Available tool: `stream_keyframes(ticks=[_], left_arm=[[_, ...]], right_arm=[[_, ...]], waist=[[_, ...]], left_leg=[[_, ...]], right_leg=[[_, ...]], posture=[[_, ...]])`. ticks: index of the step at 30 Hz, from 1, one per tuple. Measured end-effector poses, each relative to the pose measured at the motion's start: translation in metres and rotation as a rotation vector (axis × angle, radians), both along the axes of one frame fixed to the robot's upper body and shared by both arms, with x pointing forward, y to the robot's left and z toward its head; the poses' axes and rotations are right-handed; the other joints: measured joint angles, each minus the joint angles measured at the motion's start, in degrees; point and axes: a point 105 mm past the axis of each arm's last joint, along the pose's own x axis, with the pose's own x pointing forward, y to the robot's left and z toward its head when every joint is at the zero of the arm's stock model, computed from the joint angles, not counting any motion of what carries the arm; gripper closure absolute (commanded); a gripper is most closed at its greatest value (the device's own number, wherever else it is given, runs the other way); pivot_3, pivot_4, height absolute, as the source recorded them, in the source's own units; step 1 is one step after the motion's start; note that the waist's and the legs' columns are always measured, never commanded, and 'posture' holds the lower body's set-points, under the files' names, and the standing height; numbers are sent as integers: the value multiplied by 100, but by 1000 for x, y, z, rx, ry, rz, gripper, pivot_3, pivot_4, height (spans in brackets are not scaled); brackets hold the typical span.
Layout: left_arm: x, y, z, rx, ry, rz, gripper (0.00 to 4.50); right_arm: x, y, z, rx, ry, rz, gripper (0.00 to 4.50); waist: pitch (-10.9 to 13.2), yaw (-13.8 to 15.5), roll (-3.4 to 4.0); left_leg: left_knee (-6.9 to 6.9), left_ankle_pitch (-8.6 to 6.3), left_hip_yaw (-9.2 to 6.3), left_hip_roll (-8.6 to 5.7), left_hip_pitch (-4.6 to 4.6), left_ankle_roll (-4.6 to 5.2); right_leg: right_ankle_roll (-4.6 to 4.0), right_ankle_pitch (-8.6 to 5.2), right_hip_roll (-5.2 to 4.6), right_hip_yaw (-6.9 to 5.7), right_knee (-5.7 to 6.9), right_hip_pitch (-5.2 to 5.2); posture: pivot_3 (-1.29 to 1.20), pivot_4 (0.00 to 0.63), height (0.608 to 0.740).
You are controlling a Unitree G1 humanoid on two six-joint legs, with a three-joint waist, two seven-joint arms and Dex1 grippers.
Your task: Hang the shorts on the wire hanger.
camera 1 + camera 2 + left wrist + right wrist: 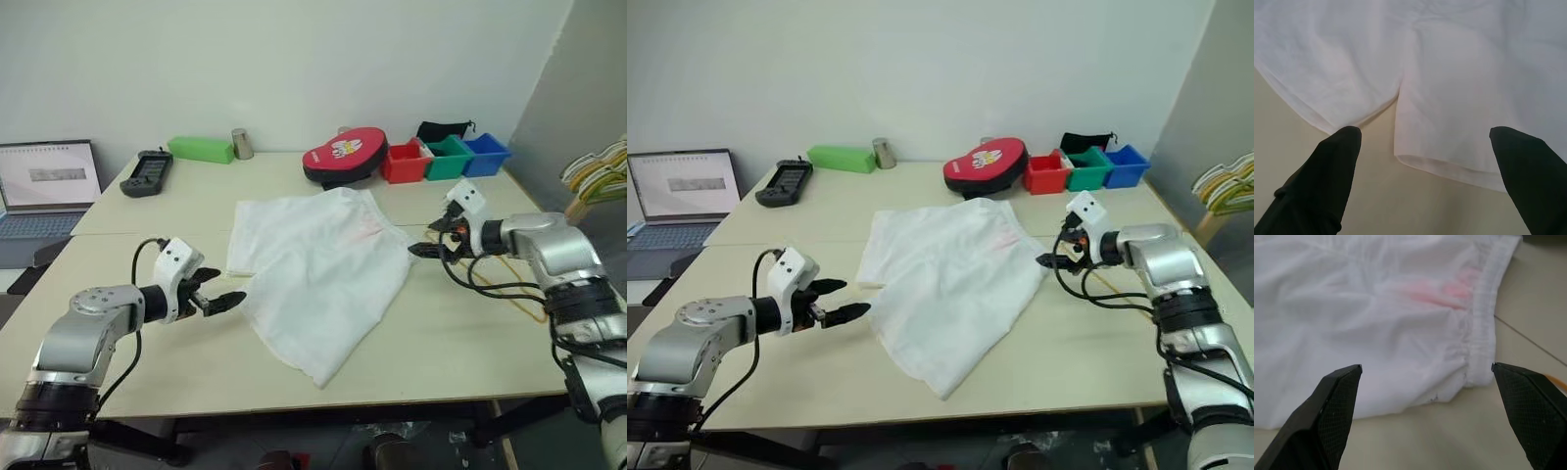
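Note:
The white shorts (318, 269) lie spread flat in the middle of the table, with a faint pink mark (1442, 291) near the gathered waistband (1484, 313). My left gripper (228, 285) hovers open at the shorts' left side, facing the two leg hems (1435, 166) without touching them. My right gripper (421, 238) is open at the right side, just short of the waistband corner. The wire hanger (1122, 292), thin and yellowish, lies on the table under my right arm and is mostly hidden by it.
At the table's back stand red, green and blue bins (446, 157), a red case (343, 155), a metal cup (241, 143), a green box (201, 149) and a black handset (147, 172). A laptop (44, 186) sits far left. A bunch of thicker hangers (598, 171) is off the right edge.

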Motion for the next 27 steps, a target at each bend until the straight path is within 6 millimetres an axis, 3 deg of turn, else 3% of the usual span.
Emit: stream_keyframes(ticks=[3,9,13,19,21,27], left_arm=[[4,-2,-11,-32,32,19,0],[9,4,-31,-3,96,50,0],[9,10,-43,23,135,70,0],[17,2,-46,36,126,35,0],[19,1,-47,29,125,30,371],[20,-2,-49,42,125,-1,1518]], right_arm=[[15,5,-16,14,76,-73,3],[30,2,-25,8,101,-197,3],[31,2,-35,3,126,-244,3],[30,12,-52,23,165,-312,3],[30,17,-54,50,180,-325,0],[32,29,-57,177,219,-418,1536]], waist=[[0,6,-1],[1,3,1],[1,-1,2],[-3,43,10],[-5,58,14],[-12,52,20]], left_leg=[[1,4,-1,-1,8,-1],[-3,5,-5,-1,9,-1],[-6,5,-15,-1,7,-1],[-1,7,-17,-5,12,0],[1,7,-15,-6,17,0],[-1,8,-18,-6,21,1]], right_leg=[[-1,0,4,-4,18,1],[-2,0,5,-5,24,0],[-2,0,5,-4,25,-4],[-2,1,4,-5,33,3],[-2,0,4,-7,33,9],[-2,0,3,-3,31,12]], posture=[[-38,19,740],[-29,26,740],[-23,28,740],[-23,28,740],[-25,27,740],[-23,20,740]])
